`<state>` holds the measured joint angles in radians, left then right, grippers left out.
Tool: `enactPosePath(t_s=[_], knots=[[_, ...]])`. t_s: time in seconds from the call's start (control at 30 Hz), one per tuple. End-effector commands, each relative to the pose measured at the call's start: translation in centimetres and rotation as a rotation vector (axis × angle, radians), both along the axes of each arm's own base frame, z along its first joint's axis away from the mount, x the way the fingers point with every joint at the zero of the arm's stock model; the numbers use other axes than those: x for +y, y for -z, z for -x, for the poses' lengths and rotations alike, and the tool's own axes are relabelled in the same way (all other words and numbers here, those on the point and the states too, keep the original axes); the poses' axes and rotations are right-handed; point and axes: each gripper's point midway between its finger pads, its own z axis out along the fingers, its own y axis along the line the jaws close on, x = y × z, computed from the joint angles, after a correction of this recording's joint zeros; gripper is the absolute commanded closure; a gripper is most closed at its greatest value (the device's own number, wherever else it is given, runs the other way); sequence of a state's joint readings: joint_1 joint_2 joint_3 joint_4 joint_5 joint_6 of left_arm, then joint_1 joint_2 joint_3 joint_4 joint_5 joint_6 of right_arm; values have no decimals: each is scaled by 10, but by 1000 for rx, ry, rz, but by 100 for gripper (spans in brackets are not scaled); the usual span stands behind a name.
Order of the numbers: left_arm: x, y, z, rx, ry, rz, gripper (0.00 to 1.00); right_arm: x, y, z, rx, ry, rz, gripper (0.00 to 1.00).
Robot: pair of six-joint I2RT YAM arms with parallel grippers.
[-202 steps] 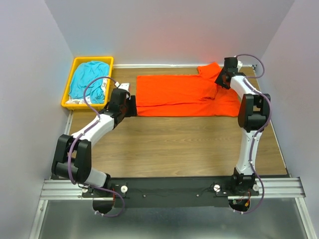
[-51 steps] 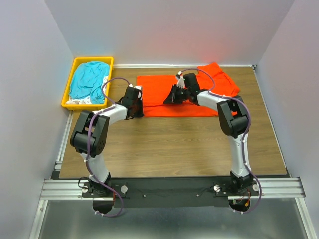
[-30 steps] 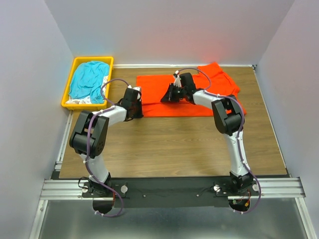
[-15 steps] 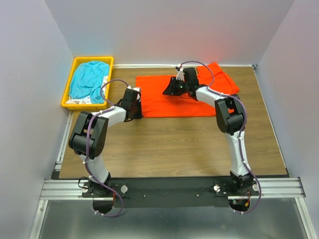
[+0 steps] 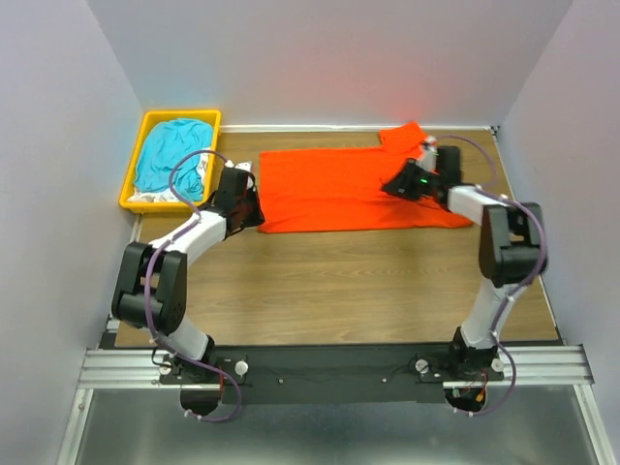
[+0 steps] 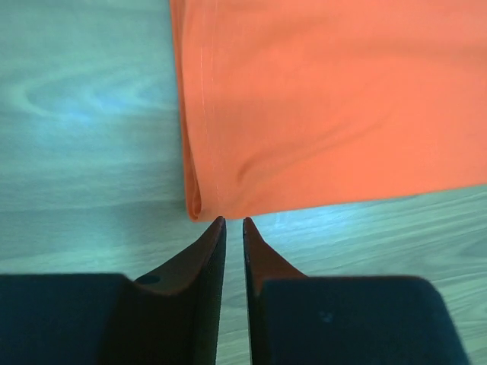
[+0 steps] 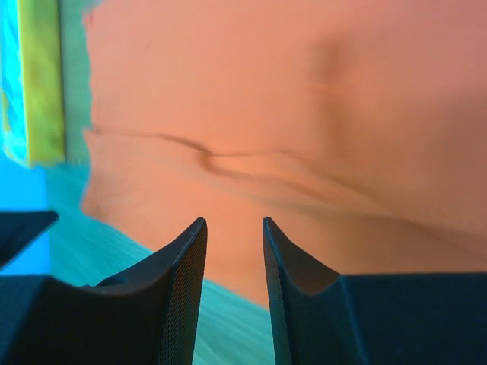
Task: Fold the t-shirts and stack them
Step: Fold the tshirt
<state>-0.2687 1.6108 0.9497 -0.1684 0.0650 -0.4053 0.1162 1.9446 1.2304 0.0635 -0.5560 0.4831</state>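
Across the far half of the bench (image 5: pixel 339 281) lies the orange-red t-shirt (image 5: pixel 329 189), spread as a long band, one sleeve poking out at its far right corner. Noted to the left: the yellow bin (image 5: pixel 145 121), holding the teal t-shirt (image 5: pixel 174 155) (not yet folded). Left fingers (image 6: pixel 209 255): almost closed, a thin slit between them, holding nothing, tips just short of the band's near left corner. Right fingers (image 7: pixel 190 258): clearly apart, empty, poised above the cloth towards its right end. Assessment: the step in hand looks to be taking hold for the next fold. Recommended: widen the left fingers, pinch every layer at the corner hem, match the right-hand grasp, and lift both ends evenly so no crease sets.
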Motion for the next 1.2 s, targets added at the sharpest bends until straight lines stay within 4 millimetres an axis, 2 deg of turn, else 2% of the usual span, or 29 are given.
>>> enactPosePath(t_s=[0.0,0.03,0.07,0.17,0.27,0.4,0.5,0.7,0.8,0.97,1.17], knots=[[-6,-39,-15,-108,-9,114,77,-71,-20,17,7,174,-168,57],[-11,-39,-19,-105,8,142,77,-96,-12,34,57,253,-230,57],[-14,-36,-20,-94,17,154,77,-108,-17,34,17,281,-254,57],[-25,-18,-21,-23,57,187,77,-137,-13,45,11,374,-314,58],[-30,-7,-23,9,74,196,78,-145,-11,47,-10,427,-331,58],[-28,7,-24,40,71,170,78,-158,-8,41,-42,478,-295,58],[-24,22,-23,77,61,144,78,-174,3,39,-24,534,-295,59],[-2,47,-21,144,-3,98,79,-204,22,41,0,614,-303,60],[9,56,-16,178,-29,92,79,-221,39,48,33,676,-297,61],[22,66,-10,217,-46,68,79,-251,57,61,70,772,-316,63],[25,71,1,253,-50,58,79,-251,75,72,115,783,-323,63]])
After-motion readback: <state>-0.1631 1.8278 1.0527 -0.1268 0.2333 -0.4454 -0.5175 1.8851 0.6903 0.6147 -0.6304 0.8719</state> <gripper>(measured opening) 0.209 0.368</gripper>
